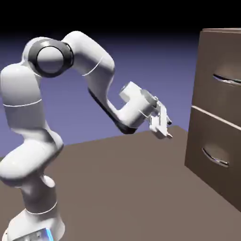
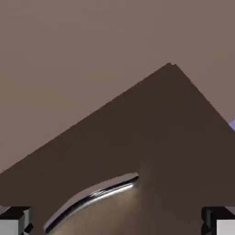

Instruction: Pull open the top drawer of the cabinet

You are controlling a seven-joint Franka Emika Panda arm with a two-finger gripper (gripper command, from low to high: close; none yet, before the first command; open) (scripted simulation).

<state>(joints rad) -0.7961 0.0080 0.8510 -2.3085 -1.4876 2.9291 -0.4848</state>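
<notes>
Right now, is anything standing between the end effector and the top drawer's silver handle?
Nothing visible does. The open end effector hangs in free air above the brown table, short of the tall dark-brown cabinet. Only empty space separates it from the upper drawer front's curved silver bar handle, which sits higher up.

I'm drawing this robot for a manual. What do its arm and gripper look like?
The arm is glossy white, built of rounded segments, with a dark grey ring at one joint. The gripper is white with two small grey fingertips. No cables show.

A plain brown table [image 1: 122, 188] under a blue-violet backdrop [image 1: 155, 61] (black along the top).
</notes>
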